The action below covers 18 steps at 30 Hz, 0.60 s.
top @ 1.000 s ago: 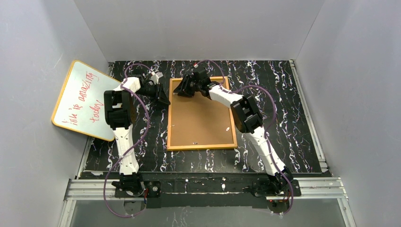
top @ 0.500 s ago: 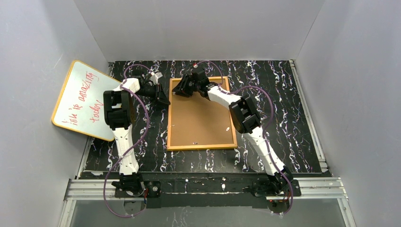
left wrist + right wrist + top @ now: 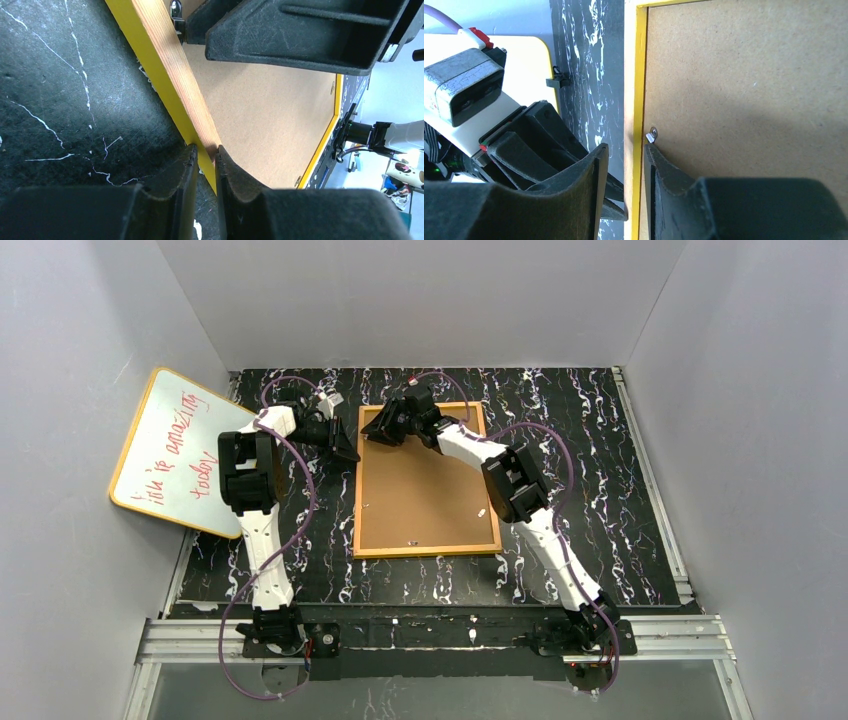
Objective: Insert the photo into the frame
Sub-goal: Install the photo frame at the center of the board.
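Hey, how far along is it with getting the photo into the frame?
Done: the brown backing board sits inside the frame, which lies back up. In hand: the left tool pinches the frame's left rail; the right tool straddles it beside a small clip. Left: unclear, since the photo shows in no view.
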Tool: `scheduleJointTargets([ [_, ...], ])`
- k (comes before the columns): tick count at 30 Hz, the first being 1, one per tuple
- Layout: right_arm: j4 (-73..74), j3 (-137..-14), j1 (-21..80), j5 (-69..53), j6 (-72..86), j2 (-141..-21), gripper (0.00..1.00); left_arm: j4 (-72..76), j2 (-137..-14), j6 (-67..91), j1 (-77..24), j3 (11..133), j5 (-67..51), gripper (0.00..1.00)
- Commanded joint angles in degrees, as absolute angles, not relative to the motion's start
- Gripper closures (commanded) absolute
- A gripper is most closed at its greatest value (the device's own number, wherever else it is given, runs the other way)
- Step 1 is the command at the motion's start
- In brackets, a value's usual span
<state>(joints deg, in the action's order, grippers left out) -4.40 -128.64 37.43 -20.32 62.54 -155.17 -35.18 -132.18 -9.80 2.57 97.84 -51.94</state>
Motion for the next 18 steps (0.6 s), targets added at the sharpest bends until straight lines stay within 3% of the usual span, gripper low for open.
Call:
scheduleJointTargets([
  [1, -3.51, -129.79, 38.31, -20.21, 64.41, -158.0, 0.6, -37.51, -134.19, -13.29, -0.57, 94.46, -44.65, 0.86],
  [18, -5.71, -129.19, 38.42, -18.78, 65.93, -158.42, 0.61, -37.5, -133.88, -14.06, -1.25, 93.68, -44.77, 0.87],
])
